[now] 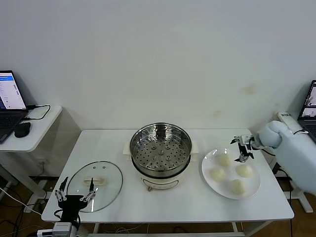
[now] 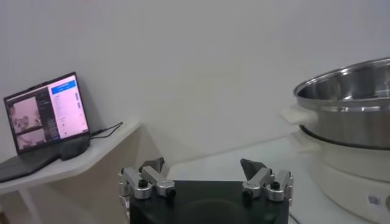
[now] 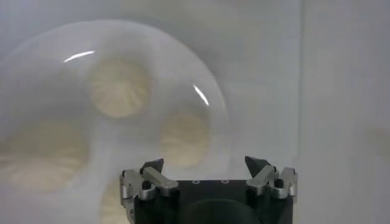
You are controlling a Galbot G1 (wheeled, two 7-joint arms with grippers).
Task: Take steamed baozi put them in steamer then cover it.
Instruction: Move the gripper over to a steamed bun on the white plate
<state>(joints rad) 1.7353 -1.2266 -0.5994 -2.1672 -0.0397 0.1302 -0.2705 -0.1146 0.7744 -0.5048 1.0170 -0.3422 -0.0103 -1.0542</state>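
From the head camera I see the steamer (image 1: 160, 154) at the centre of the white worktop (image 1: 123, 205), uncovered, its perforated tray bare. The cover (image 1: 95, 185) lies flat at lower left of the frame, just beside the steamer. My left pincer (image 1: 75, 195) hangs over the cover's near edge at the bottom left, jaws spread wide and holding nothing; in its wrist view the fingers (image 2: 149, 176) stand well apart. At right, four steamed baozi (image 1: 217, 174) sit on a white plate (image 1: 253, 191). My right pincer (image 1: 243, 148) hovers above the plate's far edge, near the top bun, jaws fully apart and empty. A laptop (image 1: 10, 101) rests on a side desk at upper left.
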